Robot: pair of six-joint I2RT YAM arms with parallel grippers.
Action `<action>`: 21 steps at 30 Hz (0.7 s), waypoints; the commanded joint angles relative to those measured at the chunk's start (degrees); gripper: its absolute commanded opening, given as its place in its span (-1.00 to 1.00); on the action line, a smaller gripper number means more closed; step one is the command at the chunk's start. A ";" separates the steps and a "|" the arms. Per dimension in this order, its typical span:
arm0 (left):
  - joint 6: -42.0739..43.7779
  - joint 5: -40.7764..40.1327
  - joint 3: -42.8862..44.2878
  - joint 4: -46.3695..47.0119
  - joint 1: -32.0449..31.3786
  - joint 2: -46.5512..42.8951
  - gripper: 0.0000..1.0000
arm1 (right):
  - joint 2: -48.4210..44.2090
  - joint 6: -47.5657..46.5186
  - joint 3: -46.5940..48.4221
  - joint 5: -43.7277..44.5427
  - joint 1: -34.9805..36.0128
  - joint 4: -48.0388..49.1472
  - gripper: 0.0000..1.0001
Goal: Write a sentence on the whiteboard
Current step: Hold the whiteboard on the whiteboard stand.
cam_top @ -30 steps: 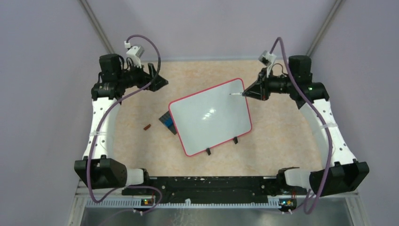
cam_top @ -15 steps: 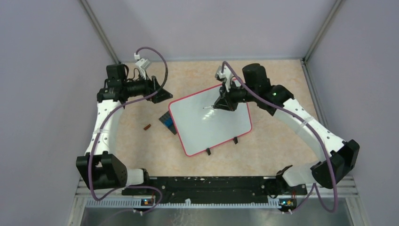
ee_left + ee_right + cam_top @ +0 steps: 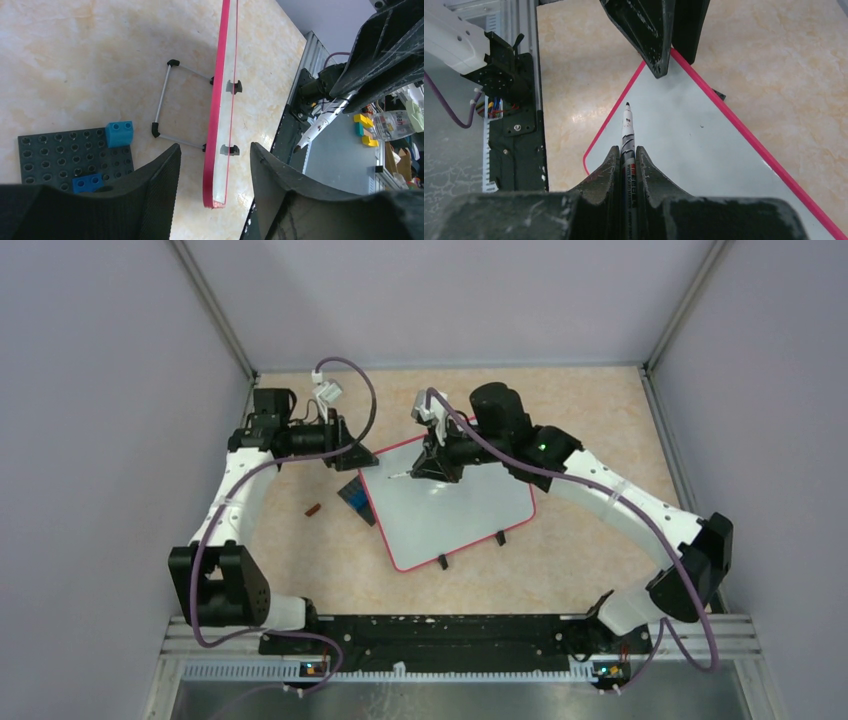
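Straddling the far-left corner of the whiteboard [image 3: 460, 515] with the left end effector [image 3: 350, 452], seen from above; pinching a marker [image 3: 398, 476] in the right end effector [image 3: 420, 468] just beside it. Via the left wrist: jaws parted, flanking the board's red edge without touching; beside one finger, lying on the worktop [image 3: 75, 60], a dark studded plate [image 3: 55, 155] with blue bricks. Via the right wrist: clamped tight on the marker, tip in the air, clear of the white surface just ahead.
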 commanded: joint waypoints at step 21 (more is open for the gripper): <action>-1.31 3.04 -0.96 3.79 -2.24 1.40 -0.74 | 4.29 5.38 -2.16 -2.54 0.16 13.00 -1.00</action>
